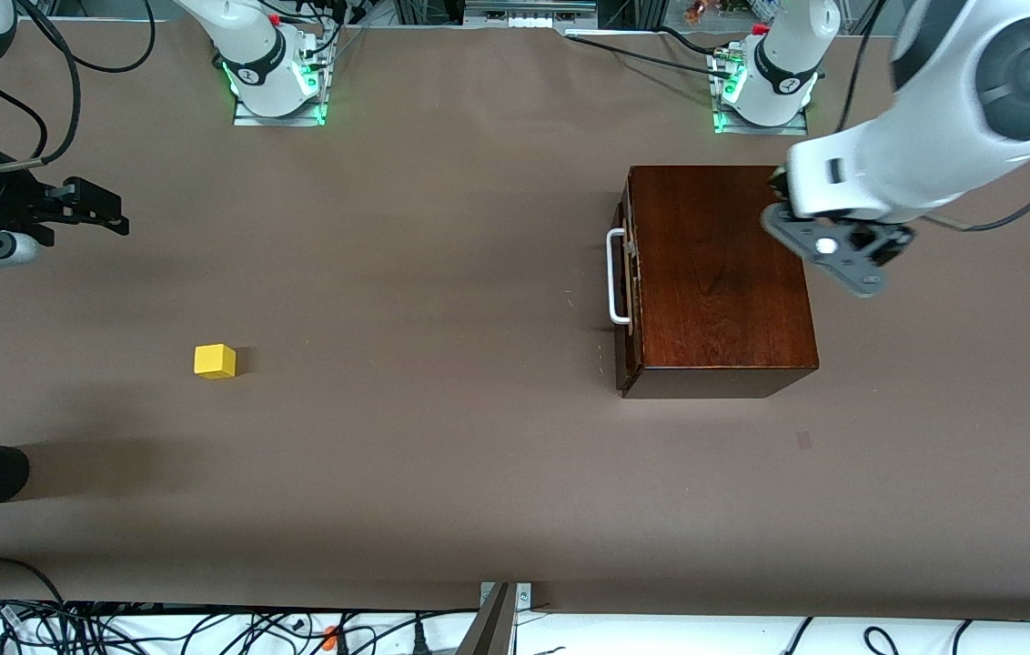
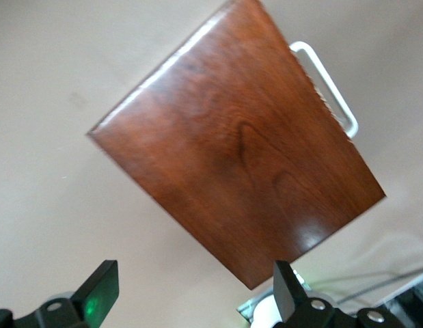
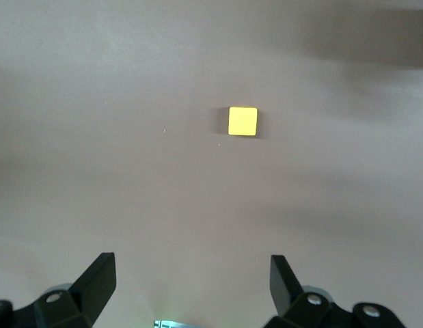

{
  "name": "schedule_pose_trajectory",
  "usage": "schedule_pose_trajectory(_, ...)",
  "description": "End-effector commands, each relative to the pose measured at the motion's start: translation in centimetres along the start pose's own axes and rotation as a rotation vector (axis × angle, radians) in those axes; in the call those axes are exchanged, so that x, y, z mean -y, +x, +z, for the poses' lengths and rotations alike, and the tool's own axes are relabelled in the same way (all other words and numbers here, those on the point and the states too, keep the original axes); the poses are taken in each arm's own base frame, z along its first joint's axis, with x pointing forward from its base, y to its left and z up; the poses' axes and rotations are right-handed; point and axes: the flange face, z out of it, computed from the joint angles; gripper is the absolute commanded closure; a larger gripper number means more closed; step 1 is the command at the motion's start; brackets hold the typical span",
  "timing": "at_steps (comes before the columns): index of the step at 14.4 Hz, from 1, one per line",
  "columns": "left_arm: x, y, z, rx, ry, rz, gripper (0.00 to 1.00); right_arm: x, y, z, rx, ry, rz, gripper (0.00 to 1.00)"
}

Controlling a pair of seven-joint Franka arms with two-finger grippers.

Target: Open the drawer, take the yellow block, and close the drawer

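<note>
both arms have glossy white shells with dark grey round joint caps. their bases sit on metal plates, lit green at the foot, each with a black ring, the right one also with a red tab above. black cables loop from the bases and along the links. the left hand (image 1: 829, 250) is a grey bracket with a white screw head; the right hand (image 1: 101, 211) is black, on a silver cylinder with a blue light.

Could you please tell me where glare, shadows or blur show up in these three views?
Front view: soft broad shadows on the table, a small one beside the block. Left wrist view: bright sheen along the box top's edge and one corner; the handle looks slightly soft. Right wrist view: block sharp, diffuse shadow bands across the table.
</note>
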Motion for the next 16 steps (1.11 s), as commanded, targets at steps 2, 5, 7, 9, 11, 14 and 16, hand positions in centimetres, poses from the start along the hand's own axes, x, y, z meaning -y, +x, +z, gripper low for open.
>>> schedule_pose_trajectory(2, 4.3, -5.2, -0.1, -0.134, 0.011, -0.251, 0.0, 0.1, 0.4, -0.6, -0.01, -0.009, -0.012, 0.0)
schedule_pose_trajectory(5, 7.0, -7.4, 0.8, -0.188, 0.001, -0.509, 0.0, 0.1, 0.4, -0.6, -0.01, -0.009, -0.012, 0.0)
schedule_pose_trajectory(7, 7.5, -7.7, 0.3, -0.236, 0.015, -0.591, 0.0, 0.1, 0.4, -0.6, -0.01, -0.007, -0.01, 0.0)
schedule_pose_trajectory(9, 7.5, -8.0, 0.4, -0.233, 0.018, -0.591, 0.0, 0.0, 0.3, -0.6, -0.01, -0.007, -0.009, 0.0)
schedule_pose_trajectory(11, 8.2, -9.1, 0.0, -0.243, 0.021, -0.595, 0.0, 0.1, 0.4, -0.6, -0.01, -0.007, -0.009, 0.0)
schedule_pose_trajectory(14, 8.9, -9.7, 0.1, -0.236, 0.022, -0.554, 0.0, 0.1, 0.4, -0.6, -0.01, -0.007, -0.009, 0.0)
schedule_pose_trajectory(16, 9.0, -9.7, -0.2, -0.236, 0.023, -0.549, 0.0, 0.1, 0.4, -0.6, -0.01, -0.007, -0.009, 0.0)
